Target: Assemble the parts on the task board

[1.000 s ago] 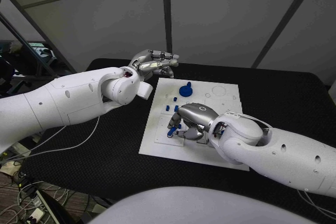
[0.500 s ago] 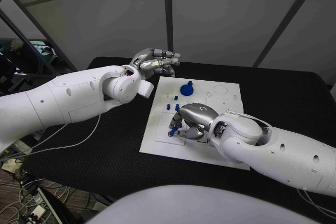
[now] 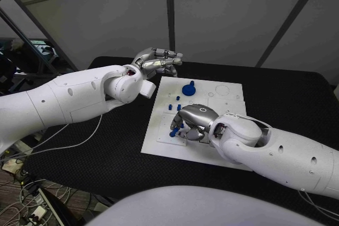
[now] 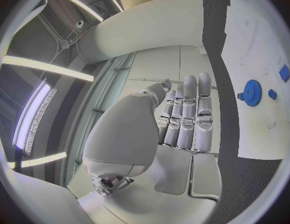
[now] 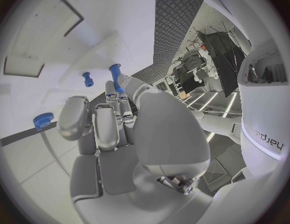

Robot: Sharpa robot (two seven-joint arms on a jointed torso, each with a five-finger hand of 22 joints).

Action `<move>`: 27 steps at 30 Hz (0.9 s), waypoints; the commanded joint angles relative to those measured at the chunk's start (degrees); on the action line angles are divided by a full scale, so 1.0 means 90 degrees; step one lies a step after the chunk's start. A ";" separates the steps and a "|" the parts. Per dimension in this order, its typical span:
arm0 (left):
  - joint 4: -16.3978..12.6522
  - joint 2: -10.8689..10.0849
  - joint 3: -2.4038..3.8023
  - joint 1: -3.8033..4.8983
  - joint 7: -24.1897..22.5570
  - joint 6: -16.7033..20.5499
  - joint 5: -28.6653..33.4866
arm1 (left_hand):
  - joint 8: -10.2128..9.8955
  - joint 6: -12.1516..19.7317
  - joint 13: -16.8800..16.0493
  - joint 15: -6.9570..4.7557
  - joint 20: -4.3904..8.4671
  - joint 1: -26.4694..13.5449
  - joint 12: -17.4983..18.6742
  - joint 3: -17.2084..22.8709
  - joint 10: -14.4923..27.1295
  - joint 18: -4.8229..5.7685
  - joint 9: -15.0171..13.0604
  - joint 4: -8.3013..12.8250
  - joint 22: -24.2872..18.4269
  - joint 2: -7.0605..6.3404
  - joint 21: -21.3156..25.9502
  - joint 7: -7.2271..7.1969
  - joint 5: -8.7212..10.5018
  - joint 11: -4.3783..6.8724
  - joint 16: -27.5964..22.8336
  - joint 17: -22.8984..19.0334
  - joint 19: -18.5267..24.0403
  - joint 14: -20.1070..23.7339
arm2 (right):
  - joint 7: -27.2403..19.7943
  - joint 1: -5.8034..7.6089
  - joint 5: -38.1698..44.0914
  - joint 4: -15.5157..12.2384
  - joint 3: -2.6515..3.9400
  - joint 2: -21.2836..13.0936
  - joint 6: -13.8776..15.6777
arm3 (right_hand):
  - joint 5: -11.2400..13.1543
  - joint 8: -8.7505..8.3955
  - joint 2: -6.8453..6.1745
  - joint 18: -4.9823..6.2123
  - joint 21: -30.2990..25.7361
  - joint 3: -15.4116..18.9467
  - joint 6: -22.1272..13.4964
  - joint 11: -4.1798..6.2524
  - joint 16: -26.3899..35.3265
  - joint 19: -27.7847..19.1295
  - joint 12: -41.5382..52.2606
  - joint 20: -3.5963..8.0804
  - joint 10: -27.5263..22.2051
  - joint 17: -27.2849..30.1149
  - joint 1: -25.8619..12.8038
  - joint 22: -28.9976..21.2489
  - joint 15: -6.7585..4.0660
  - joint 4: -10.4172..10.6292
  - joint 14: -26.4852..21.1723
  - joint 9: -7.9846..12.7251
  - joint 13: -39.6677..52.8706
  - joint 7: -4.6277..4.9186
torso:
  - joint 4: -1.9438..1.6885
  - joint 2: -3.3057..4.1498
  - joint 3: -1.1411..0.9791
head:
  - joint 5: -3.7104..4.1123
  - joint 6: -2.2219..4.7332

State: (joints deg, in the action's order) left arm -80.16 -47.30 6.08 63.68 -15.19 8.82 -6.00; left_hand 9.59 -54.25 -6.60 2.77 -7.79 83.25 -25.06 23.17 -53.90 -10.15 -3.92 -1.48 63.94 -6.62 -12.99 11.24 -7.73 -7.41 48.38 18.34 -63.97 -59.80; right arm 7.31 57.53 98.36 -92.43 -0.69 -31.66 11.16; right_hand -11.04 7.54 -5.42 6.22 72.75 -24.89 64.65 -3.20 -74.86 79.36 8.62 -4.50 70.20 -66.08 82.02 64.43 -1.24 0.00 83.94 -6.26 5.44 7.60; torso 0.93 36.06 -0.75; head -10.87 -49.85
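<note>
Board [image 3: 227,106], the white plate, is lying in the middle of the black table [image 3: 289,98], with its long side running away from the robot. Right hand [image 3: 192,122] is hovering low over the board's near half, fingers curled in, pinching a blue peg [image 3: 174,132] at the fingertips; in the right wrist view the same peg [image 5: 115,76] is sticking out beyond the fingers, tilted, its lower end over the white plate [image 5: 39,30]. A shorter blue pin [image 5: 87,78] is standing on the board just beside it, and a blue toothed piece [image 5: 42,120] is sitting further off along the plate. Blue gear [image 3: 188,89] is lying flat near the far end of the board, and two small blue pins [image 3: 174,107] are standing side by side between the gear and the right hand. Left hand [image 3: 158,60] is hanging above the table at the board's far left corner, holding nothing, its fingers [image 4: 189,109] lying straight and pressed together; the left wrist view is showing the gear [image 4: 251,92] on the plate beyond them
</note>
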 commanded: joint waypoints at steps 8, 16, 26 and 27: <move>-0.0004 0.0013 0.0004 0.0012 -0.0002 -0.0082 0.0020 | 0.0044 -0.0001 0.0019 0.0000 0.0008 -0.0010 -0.0039 0.0005 0.0038 -0.0009 0.0007 0.0040 0.0004 0.0044 -0.0030 0.0008 -0.0019 -0.0001 -0.0027 -0.0025 0.0045 0.0046 | 0.0068 -0.0012 0.0149 0.0040 -0.0090 0.0065 -0.0146 | -0.0028 0.0015 0.0084 -0.0101 -0.0023 0.0015 0.0026 -0.0032 0.0022 0.0000 -0.0030 -0.0008 0.0034 0.0024 -0.0020 -0.0022 -0.0011 -0.0039 0.0241 -0.0026 0.0006 0.0011 | 0.0002 0.0001 -0.0004 | -0.0029 -0.0017; 0.0000 0.0026 0.0004 0.0012 0.0005 -0.0090 0.0020 | 0.0044 -0.0001 0.0019 0.0000 0.0008 -0.0010 -0.0039 0.0005 0.0038 -0.0009 0.0007 0.0040 0.0004 0.0044 -0.0030 0.0008 -0.0019 -0.0001 -0.0027 -0.0025 0.0045 0.0046 | 0.0023 -0.0017 0.0179 0.0077 -0.0102 0.0111 -0.0085 | -0.0064 -0.0307 -0.0061 -0.0083 -0.0134 0.0045 -0.0492 -0.0215 0.0004 -0.0096 -0.0383 -0.0114 -0.0445 0.0031 -0.0226 -0.0163 0.0143 0.0042 0.0234 0.0086 -0.0113 0.0182 | 0.0002 -0.0003 -0.0001 | -0.0024 -0.0012; 0.0001 0.0021 0.0004 0.0012 0.0027 -0.0104 0.0020 | 0.0045 0.0002 0.0022 0.0001 0.0007 -0.0015 -0.0040 0.0005 0.0041 -0.0009 0.0008 0.0038 0.0004 0.0048 -0.0030 0.0010 -0.0018 -0.0002 -0.0027 -0.0030 0.0048 0.0047 | -0.0033 -0.0019 0.0178 0.0059 -0.0106 0.0107 0.0388 | 0.0146 -0.0443 -0.0292 0.0032 -0.0532 0.0288 -0.1152 -0.0320 0.0218 -0.0397 -0.0481 -0.0227 -0.1113 0.0418 -0.0397 -0.0677 0.0236 0.0111 0.0072 0.0228 -0.0182 0.0177 | 0.0005 -0.0004 -0.0005 | -0.0030 -0.0001; 0.0001 0.0020 0.0004 0.0012 0.0030 -0.0107 0.0020 | 0.0045 0.0002 0.0022 0.0001 0.0007 -0.0015 -0.0040 0.0005 0.0041 -0.0009 0.0008 0.0038 0.0004 0.0048 -0.0030 0.0010 -0.0018 -0.0002 -0.0027 -0.0030 0.0048 0.0047 | -0.0038 -0.0020 0.0178 0.0047 -0.0106 0.0098 0.0459 | 0.0148 -0.0441 -0.0294 0.0038 -0.0556 0.0306 -0.1172 -0.0323 0.0232 -0.0414 -0.0472 -0.0230 -0.1141 0.0444 -0.0396 -0.0708 0.0237 0.0110 0.0061 0.0231 -0.0181 0.0175 | 0.0005 -0.0004 -0.0005 | -0.0030 -0.0001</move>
State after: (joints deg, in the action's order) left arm -80.12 -47.13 6.08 63.68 -14.99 8.61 -5.99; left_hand 9.82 -54.25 -6.48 2.77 -7.79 83.25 -25.06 23.17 -53.90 -10.16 -3.92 -1.48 63.94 -6.62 -12.99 11.24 -7.73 -7.41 48.38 18.11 -63.97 -59.80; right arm 7.43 57.27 99.57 -91.76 -1.66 -30.70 12.25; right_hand -9.93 3.60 -7.46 6.22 67.86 -22.36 54.50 -6.17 -72.92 75.95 4.13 -6.63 60.27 -62.21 78.49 58.22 0.42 0.98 83.94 -4.25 3.82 9.11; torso 0.95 36.03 -0.79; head -11.13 -49.88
